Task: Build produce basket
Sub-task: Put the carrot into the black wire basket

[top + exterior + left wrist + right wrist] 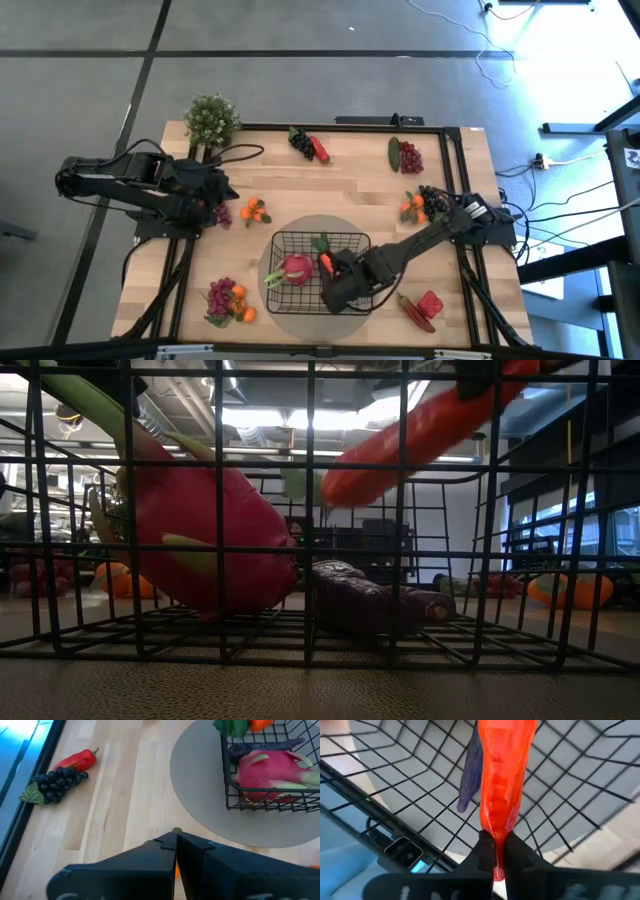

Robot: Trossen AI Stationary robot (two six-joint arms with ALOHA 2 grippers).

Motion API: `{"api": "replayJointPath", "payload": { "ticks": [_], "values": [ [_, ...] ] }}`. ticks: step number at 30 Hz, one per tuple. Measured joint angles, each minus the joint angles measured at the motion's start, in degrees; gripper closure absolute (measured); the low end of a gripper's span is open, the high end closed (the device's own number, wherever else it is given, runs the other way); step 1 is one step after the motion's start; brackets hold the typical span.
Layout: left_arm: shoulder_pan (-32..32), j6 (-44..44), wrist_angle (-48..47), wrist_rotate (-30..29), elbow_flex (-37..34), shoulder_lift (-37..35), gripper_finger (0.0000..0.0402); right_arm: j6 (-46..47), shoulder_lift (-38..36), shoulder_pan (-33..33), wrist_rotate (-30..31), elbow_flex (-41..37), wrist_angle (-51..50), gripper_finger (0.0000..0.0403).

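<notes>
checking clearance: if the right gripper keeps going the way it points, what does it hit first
Probably the basket floor: the right gripper, shut on the carrot, points down into it, with the eggplant just beside. Depth is unclear.

basket (300, 262) sitting on mat (352, 228) at tabletop (330, 185) front-centre | dragon fruit (296, 268), eggplant (375, 600) lying inside | carrot (502, 785) hanging over basket in right end effector (495, 852)
</notes>
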Motion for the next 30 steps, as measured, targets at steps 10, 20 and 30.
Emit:
{"api": "replayJointPath", "payload": {
  "ticks": [10,20,30],
  "values": [
    [0.01,-0.12,0.23,0.00,0.00,0.00,0.0401,-4.41,2.02,-1.97,-3.39,-0.02,0.93,0.0397],
    [0.01,-0.15,0.23,0.00,0.00,0.00,0.0401,-6.38,2.03,-2.61,-3.35,-0.02,0.98,0.0354],
    [0.01,-0.13,0.21,0.00,0.00,0.01,0.0401,-6.40,2.03,-2.91,-3.39,-0.02,1.11,0.0334]
  ]
}}
